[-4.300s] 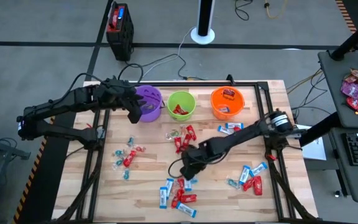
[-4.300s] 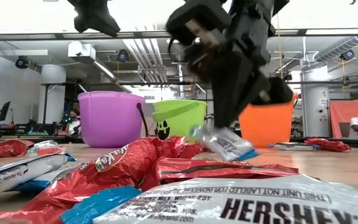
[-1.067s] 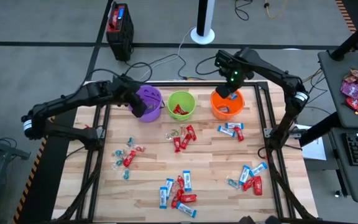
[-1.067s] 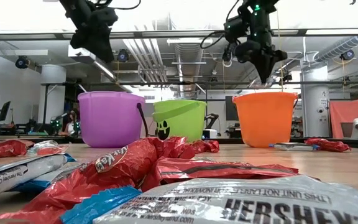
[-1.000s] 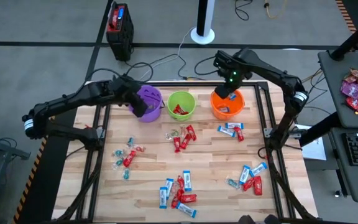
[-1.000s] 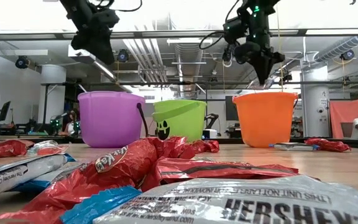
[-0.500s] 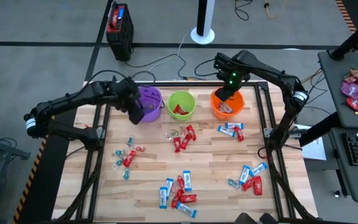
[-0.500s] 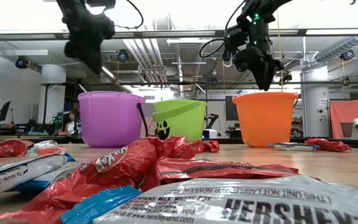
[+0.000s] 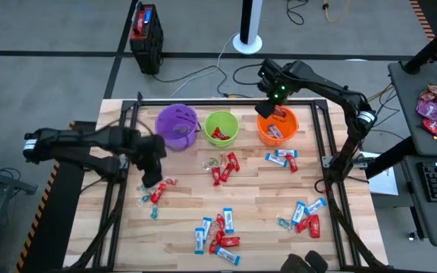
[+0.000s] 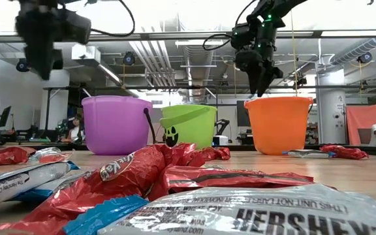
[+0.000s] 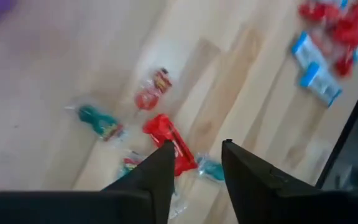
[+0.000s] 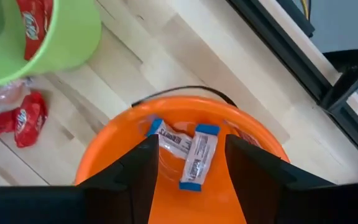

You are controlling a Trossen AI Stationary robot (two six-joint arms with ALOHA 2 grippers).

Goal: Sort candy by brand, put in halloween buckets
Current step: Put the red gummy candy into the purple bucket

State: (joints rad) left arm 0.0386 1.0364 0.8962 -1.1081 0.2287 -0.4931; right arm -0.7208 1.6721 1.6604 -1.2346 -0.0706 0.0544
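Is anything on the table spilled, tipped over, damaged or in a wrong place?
Nothing stands out. The purple bucket, green bucket and orange bucket all stand upright in a row. Loose candy lies scattered on the table, as expected for unsorted pieces. The orange bucket holds blue-and-white bars, the green one red wrappers.

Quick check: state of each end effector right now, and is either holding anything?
Left end effector: open, empty, above the candy cluster.
Right end effector: open, empty, over the orange bucket.
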